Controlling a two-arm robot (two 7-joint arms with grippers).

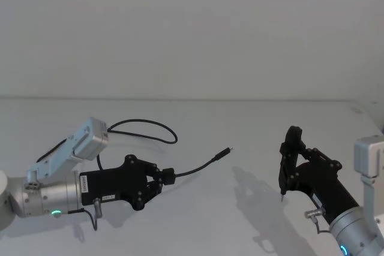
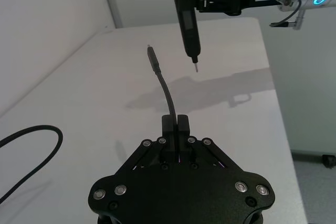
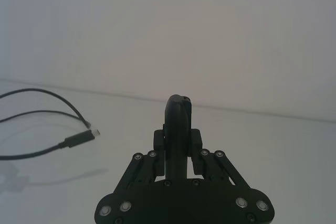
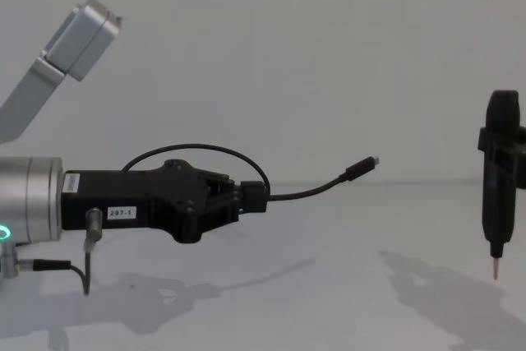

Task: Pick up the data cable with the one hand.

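The left gripper (image 1: 167,176) is pinching the data cable (image 1: 201,166) in its jaws near the plug (image 1: 224,152). The thin cord is probably handling light and springy. The right gripper (image 1: 295,169) is clamping a pen-like tool (image 1: 291,139).

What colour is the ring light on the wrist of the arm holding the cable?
Green; the ring light shows best in the head view.
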